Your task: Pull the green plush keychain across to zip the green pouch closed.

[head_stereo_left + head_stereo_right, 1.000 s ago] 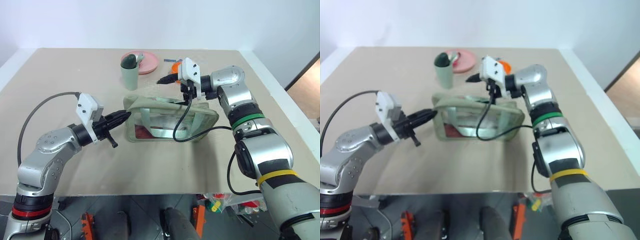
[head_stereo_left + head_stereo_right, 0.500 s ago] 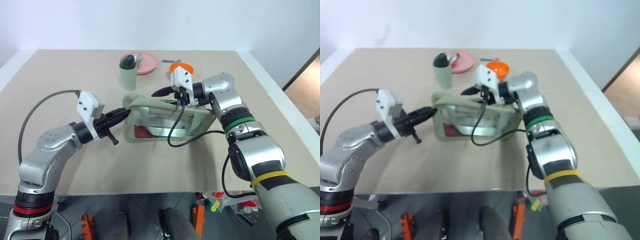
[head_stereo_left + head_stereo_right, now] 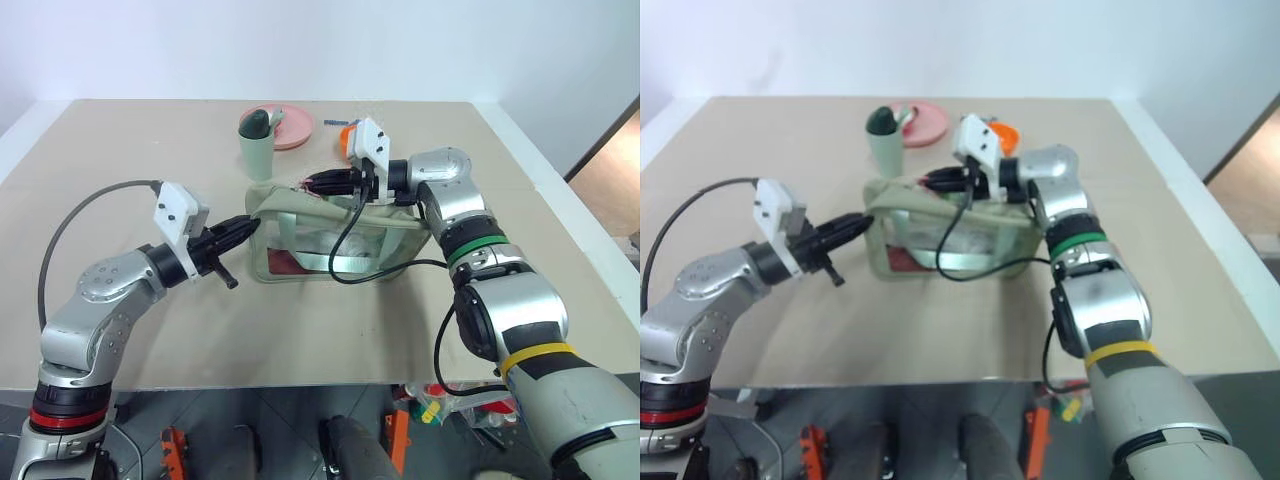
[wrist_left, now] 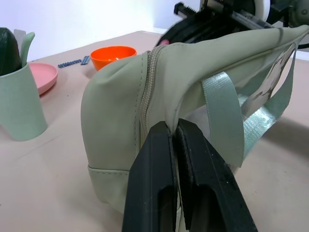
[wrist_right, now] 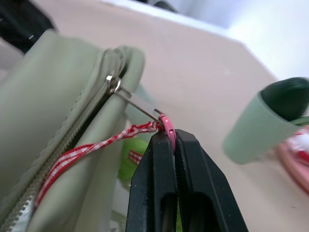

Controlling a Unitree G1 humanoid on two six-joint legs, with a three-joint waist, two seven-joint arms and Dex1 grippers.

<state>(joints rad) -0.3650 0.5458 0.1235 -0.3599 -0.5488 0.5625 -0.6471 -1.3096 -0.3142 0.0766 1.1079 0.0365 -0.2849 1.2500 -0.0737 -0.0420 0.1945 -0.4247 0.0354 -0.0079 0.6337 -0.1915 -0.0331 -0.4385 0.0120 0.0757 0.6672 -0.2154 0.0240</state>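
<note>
Sage-green pouch [image 3: 335, 235] upright; lime plush keychain [image 5: 131, 159] apparently dangling beside zipper

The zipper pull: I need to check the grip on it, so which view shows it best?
The right wrist view: the right gripper is shut on the pink ring at the zipper pull. The head views have it tiny; the left wrist view shows the green pouch end.

You see a bright, evenly lit scene with soft light from overhead. Shadows on the beige table [image 3: 300, 330] are faint and short. The white wall behind looks nearly washed out. In the right wrist view, the pale green cup [image 5: 256, 125] and background are blurred; nearby fabric stays sharp.
</note>
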